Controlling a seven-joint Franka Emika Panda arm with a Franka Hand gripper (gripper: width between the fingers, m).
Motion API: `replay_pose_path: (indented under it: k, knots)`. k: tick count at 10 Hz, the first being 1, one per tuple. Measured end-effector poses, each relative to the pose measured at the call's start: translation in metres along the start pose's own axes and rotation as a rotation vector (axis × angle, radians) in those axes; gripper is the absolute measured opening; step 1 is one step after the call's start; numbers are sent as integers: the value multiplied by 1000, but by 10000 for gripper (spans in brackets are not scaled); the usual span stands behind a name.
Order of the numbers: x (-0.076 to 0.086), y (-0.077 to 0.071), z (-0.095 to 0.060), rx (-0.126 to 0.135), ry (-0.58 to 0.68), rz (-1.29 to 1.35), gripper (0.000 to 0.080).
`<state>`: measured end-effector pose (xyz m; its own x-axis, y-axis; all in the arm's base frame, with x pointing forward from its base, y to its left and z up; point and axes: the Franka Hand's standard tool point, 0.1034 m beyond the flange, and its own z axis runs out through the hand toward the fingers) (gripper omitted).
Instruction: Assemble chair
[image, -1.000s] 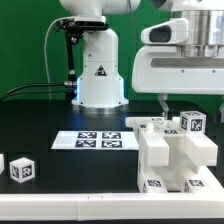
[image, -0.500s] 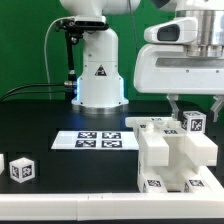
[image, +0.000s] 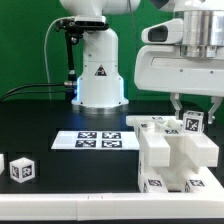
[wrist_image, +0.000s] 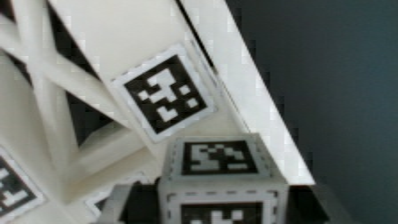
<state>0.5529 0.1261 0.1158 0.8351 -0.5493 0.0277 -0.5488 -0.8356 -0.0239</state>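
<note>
The partly built chair (image: 165, 155) is a stepped white block at the exterior view's right, with tags on its faces. On its top at the back sits a small white tagged cube (image: 192, 123). My gripper (image: 193, 118) hangs straight over that cube, one finger on each side of it. In the wrist view the cube (wrist_image: 217, 160) fills the gap between the dark fingers (wrist_image: 143, 200), which lie against its two sides. Behind it run the chair's white slabs (wrist_image: 107, 50), one bearing a large tag (wrist_image: 169, 95).
The marker board (image: 95, 139) lies flat in the middle of the black table. A loose white tagged cube (image: 20, 168) stands at the exterior view's left front. The white robot base (image: 98, 70) with its cables stands behind the board.
The gripper has stayed in place over the cube, and its fingers have drawn in from wide open until they meet the cube's sides. The cube has turned slightly between the fingers. Nothing else has moved.
</note>
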Motion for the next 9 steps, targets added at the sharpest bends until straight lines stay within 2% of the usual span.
replay_pose_path:
  k: [1,2,3,6,9]
  knots:
    - [0,0,0,7,-7,111,282]
    - [1,-1,1,28,-5,231,282]
    - [-2,2,0,65,0,376,282]
    - [-1,1,0,78,-21,546,282]
    - [1,3,1,100,-70,831,284]
